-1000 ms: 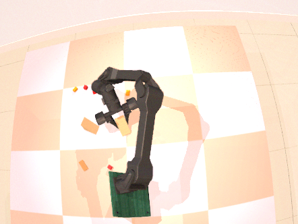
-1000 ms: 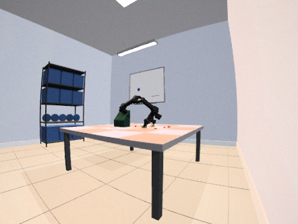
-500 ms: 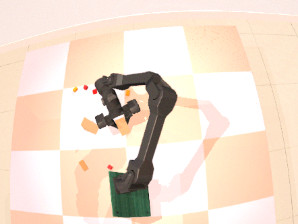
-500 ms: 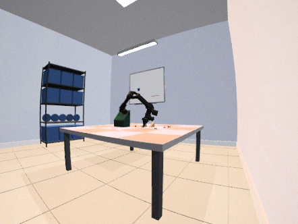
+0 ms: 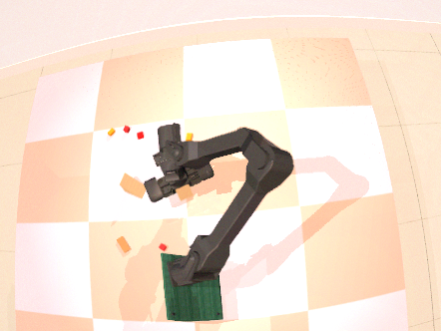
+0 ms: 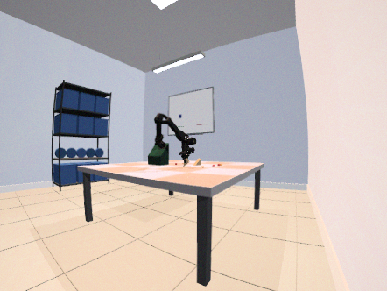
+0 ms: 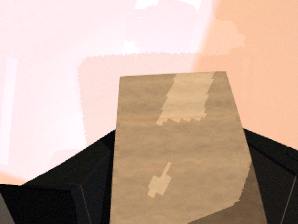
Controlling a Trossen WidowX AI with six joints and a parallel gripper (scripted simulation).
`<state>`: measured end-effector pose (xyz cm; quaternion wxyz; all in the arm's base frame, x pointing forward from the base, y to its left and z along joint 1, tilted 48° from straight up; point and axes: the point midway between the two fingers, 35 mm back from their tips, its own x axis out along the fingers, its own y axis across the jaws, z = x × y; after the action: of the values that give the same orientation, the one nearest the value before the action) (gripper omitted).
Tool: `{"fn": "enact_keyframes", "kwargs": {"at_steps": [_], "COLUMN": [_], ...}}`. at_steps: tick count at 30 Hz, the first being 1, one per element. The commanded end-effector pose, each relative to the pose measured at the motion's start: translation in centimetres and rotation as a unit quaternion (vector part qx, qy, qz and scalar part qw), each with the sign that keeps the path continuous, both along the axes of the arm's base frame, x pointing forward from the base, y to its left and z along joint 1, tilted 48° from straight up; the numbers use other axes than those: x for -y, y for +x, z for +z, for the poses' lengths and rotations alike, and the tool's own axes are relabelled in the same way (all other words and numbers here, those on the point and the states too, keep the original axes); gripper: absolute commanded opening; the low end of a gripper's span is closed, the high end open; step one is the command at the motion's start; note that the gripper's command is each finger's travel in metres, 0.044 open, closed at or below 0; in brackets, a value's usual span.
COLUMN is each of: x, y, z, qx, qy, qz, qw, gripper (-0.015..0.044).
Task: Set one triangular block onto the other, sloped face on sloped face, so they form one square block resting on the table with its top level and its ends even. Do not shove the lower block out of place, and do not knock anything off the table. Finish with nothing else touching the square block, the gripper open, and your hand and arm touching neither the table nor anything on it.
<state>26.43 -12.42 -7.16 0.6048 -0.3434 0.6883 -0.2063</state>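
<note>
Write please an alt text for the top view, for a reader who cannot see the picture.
Seen from above, a dark robot arm reaches from its green base over a checkered table, its gripper shut on one tan triangular block. The other triangular block lies just beside it, with small red and orange pieces scattered around.
</note>
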Motion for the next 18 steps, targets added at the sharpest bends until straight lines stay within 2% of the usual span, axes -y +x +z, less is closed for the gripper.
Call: {"fn": "enact_keyframes", "kwargs": {"at_steps": [1,18], "x": [-0.1,0.2], "y": [-0.8,-4.2], "z": [0.2,0.9], "qx": [0.031,0.187], "qy": [0.012,0.064], "qz": [0.036,0.201], "qw": [0.999,0.959], "gripper": [0.0000,0.0000]}}
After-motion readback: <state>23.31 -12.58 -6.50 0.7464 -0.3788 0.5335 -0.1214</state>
